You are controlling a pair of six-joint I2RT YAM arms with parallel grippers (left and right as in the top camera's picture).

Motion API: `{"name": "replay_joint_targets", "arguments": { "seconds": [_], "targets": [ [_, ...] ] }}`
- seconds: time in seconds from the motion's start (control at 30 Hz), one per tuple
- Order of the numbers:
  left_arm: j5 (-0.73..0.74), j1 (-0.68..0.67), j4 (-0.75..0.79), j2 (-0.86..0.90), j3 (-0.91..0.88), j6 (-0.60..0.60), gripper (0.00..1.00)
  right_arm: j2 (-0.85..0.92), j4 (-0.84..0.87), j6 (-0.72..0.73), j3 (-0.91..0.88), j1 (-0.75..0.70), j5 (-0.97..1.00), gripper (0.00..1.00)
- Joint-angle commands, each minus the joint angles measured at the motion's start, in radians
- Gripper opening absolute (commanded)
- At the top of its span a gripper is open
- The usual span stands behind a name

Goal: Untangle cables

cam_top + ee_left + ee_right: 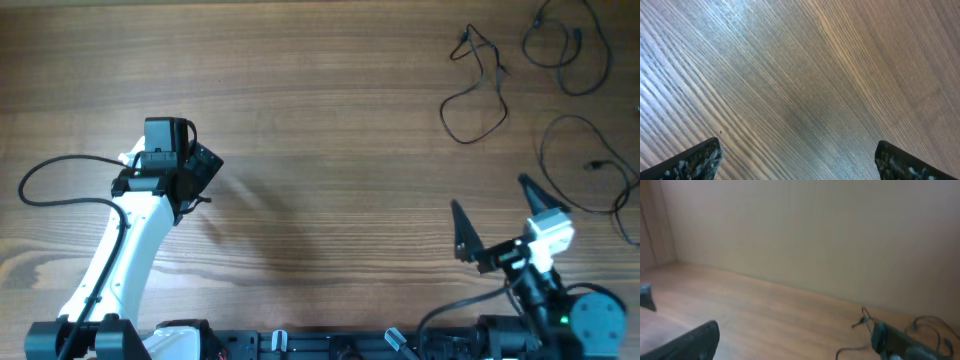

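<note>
Three thin black cables lie apart as loose loops at the table's far right: one loop (pixel 474 100) with a small plug, one (pixel 565 40) at the top edge, one (pixel 590 165) near the right edge. My right gripper (pixel 497 213) is open and empty, in front of them and touching none. In the right wrist view its fingers (pixel 792 340) are spread, with a cable's plug end (pixel 863 318) and another loop (pixel 930 325) beyond the right finger. My left gripper (pixel 198 168) is far off at the left. It is open (pixel 797 160) over bare wood.
The wooden table (pixel 330 120) lies between the two arms. A thick black arm cable (pixel 55 175) loops at the left. A beige wall (pixel 815 235) shows behind the table in the right wrist view.
</note>
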Motion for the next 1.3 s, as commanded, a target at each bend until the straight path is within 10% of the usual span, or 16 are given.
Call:
{"name": "replay_joint_targets", "arguments": {
  "seconds": [0.0, 0.2, 1.27],
  "targets": [
    [-0.017, 0.004, 0.0, -0.011, -0.001, -0.009, 1.0, -0.063, 0.165, 0.042, -0.169, 0.045, 0.02, 1.0],
    [-0.017, 0.004, 0.0, -0.011, -0.001, -0.009, 1.0, -0.089, 0.413, 0.089, -0.402, 0.086, 0.159, 1.0],
    [-0.017, 0.004, 0.0, -0.011, -0.001, -0.009, 1.0, -0.088, 0.267, 0.004, -0.417, 0.078, 0.359, 1.0]
  ]
}}
